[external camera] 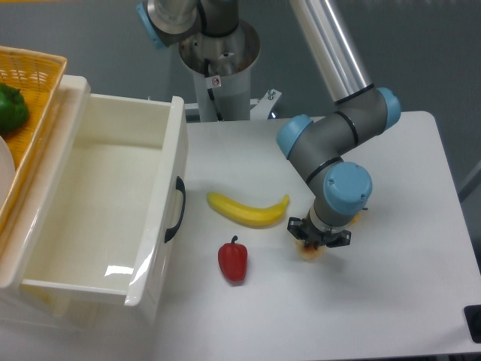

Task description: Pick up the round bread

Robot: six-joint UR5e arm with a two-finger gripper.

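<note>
A yellow banana (250,210) and red pepper (233,260) lie on a white surface (391,301) beside a cream drawer (113,195) and a grey-and-blue arm (331,143).

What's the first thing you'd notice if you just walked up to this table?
The big grey and blue robot arm reaching down at the right, its gripper low over something small and orange, probably the round bread, mostly hidden under it. Next, the yellow banana and red pepper in the middle of the white table, and the big open white drawer on the left.
</note>
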